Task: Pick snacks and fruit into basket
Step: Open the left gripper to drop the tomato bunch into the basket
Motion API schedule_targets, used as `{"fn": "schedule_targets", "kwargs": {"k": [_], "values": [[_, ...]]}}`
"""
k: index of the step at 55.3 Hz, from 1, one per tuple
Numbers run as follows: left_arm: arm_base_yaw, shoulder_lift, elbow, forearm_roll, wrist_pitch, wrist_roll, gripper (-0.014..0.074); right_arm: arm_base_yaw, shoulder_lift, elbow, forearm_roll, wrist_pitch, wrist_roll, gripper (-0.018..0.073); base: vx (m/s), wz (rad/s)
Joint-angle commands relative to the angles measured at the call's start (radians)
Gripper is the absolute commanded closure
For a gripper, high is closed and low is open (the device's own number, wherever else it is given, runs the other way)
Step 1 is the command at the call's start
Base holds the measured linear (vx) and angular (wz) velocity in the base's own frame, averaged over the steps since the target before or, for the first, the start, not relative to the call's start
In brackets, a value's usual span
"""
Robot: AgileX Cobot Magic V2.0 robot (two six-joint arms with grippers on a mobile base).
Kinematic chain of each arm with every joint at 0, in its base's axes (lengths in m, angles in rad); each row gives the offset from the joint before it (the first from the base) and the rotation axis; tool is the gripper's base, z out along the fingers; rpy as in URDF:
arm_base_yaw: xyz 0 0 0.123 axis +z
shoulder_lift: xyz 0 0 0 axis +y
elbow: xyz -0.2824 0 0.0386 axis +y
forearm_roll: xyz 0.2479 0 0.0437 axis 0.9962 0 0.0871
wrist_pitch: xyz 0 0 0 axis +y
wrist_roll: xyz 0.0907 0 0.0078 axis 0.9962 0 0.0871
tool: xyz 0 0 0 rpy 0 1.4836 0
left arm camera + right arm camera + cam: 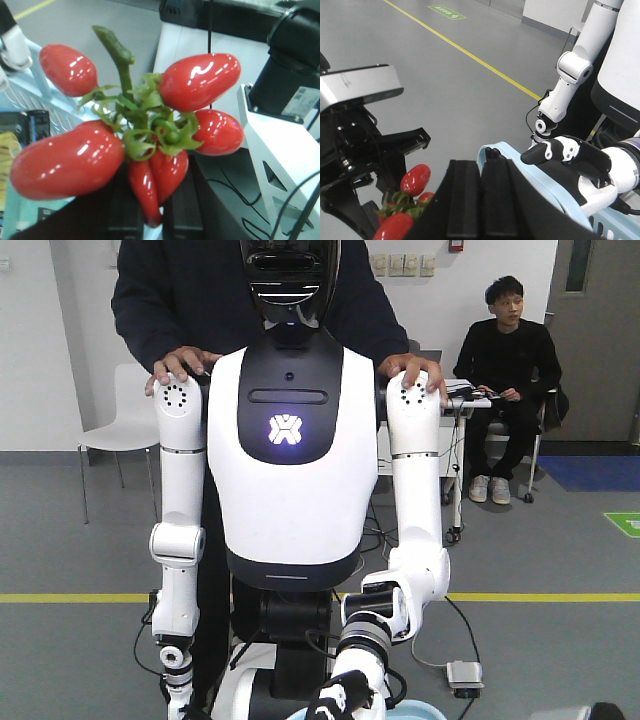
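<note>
Above the basket (30,100), left hand (150,220) clamped on red fruit cluster (145,135)

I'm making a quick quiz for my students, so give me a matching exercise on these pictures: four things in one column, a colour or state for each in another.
1. red fruit cluster
2. basket
3. floor line
4. seated person

A. yellow
B. dressed in black
C. held in the left gripper
D. light blue

Pairs: 1-C, 2-D, 3-A, 4-B
</note>
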Motion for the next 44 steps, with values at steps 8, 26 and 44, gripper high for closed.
{"fn": "schedule_targets", "kwargs": {"k": [8, 26, 44], "values": [[-0.01, 0.03, -0.025, -0.151, -0.04, 0.009, 0.0596, -0.003, -0.014, -0.031, -0.007, -0.082, -0.013, 0.0568, 0.0, 0.0], [-0.01, 0.124, -0.025, -0.188, -0.037, 0.009, 0.0594, -0.003, -0.014, -0.031, -0.007, -0.082, -0.013, 0.0568, 0.0, 0.0], [-0.01, 0.193, -0.03, -0.241, -0.036, 0.009, 0.0567, -0.003, -0.014, -0.031, -0.007, -0.082, -0.013, 0.0568, 0.0, 0.0]]}}
